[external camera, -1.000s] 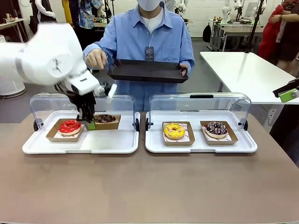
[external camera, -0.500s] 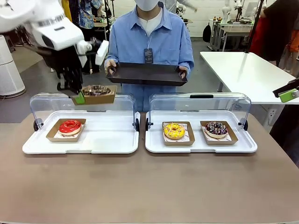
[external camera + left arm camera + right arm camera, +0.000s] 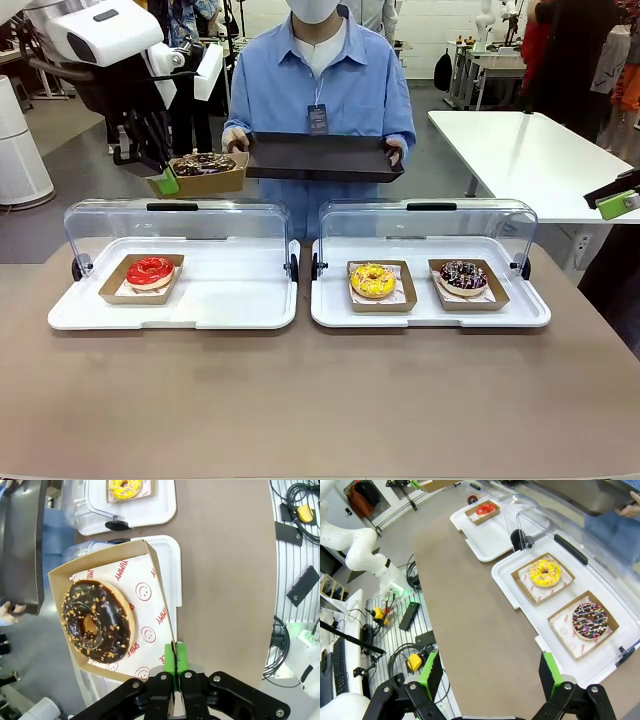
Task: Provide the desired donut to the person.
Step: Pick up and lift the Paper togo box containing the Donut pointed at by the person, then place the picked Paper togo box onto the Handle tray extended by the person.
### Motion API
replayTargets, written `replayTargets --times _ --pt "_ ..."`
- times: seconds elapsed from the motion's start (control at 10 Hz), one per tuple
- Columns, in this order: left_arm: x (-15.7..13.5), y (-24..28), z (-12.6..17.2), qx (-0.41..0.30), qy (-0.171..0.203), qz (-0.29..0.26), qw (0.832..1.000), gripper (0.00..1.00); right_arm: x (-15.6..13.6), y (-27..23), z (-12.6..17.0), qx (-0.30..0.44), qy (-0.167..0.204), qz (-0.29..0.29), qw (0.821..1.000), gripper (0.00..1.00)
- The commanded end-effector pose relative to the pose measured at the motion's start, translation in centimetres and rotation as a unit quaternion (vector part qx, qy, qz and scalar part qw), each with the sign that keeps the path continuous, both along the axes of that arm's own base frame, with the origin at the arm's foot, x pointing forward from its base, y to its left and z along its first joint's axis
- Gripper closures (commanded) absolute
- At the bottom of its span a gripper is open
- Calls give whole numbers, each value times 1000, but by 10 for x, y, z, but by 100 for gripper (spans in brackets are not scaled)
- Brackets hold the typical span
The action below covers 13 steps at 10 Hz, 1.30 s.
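Observation:
My left gripper (image 3: 166, 181) is shut on the rim of a brown paper tray (image 3: 213, 180) holding a chocolate donut with nut bits (image 3: 204, 163). It hangs in the air above the left case, just left of the black tray (image 3: 320, 157) that the person (image 3: 320, 80) holds in both hands. In the left wrist view the green pads (image 3: 173, 664) pinch the paper wall beside the donut (image 3: 96, 621), with the black tray (image 3: 22, 545) just beyond it. My right gripper (image 3: 490, 672) stands open over the table's right end, holding nothing.
Two white display cases with raised clear lids stand on the brown table. The left case (image 3: 240, 300) holds a red donut (image 3: 150, 270). The right case (image 3: 425, 312) holds a yellow donut (image 3: 373, 280) and a sprinkled chocolate donut (image 3: 463, 275). A white table (image 3: 530, 150) stands at the back right.
My left gripper has lifted the chocolate donut in its paper tray out of the left case, up and back to the level of the person's black tray. The right arm has stayed still.

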State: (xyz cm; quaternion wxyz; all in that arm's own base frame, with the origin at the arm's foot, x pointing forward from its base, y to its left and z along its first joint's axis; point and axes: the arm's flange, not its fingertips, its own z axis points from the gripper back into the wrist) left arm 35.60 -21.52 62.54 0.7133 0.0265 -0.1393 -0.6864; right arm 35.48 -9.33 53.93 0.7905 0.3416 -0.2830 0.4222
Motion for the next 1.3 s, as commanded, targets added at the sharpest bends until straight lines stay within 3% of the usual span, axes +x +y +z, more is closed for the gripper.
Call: replayTargets --times 0.0,1.2 --pt "-1 -1 1 1 -1 0 1000 100 0 2 1 -1 4 -2 1000 0" --pt "-1 -1 1 1 -1 0 1000 100 0 2 1 -1 4 -2 1000 0"
